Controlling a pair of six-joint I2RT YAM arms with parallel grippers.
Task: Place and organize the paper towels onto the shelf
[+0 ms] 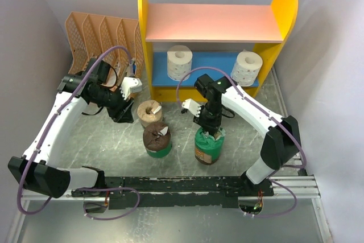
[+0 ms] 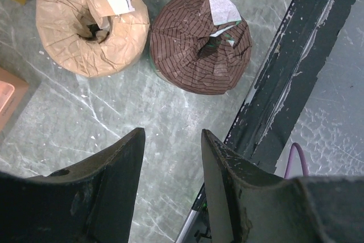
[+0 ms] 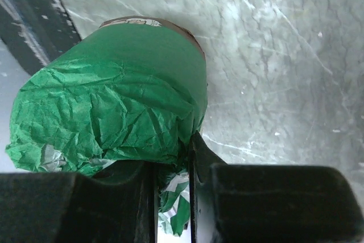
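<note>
The shelf (image 1: 149, 38) stands at the back, and two white paper towels (image 1: 180, 62) (image 1: 247, 68) sit on its blue lower board. On the table lie a tan roll (image 1: 149, 112) (image 2: 91, 24) and a brown roll with a green base (image 1: 157, 139) (image 2: 200, 41). My left gripper (image 1: 122, 112) (image 2: 170, 135) hovers open just left of the tan roll, nothing between its fingers. A green-wrapped roll (image 1: 209, 147) (image 3: 119, 89) is at front centre. My right gripper (image 1: 209, 131) (image 3: 173, 163) is shut on the crumpled wrap at its top. Whether this roll touches the table I cannot tell.
A peach slotted file organizer (image 1: 102, 35) stands left of the shelf, behind my left arm. A dark rail (image 1: 187, 186) (image 2: 284, 83) runs along the near edge. White walls close in on both sides.
</note>
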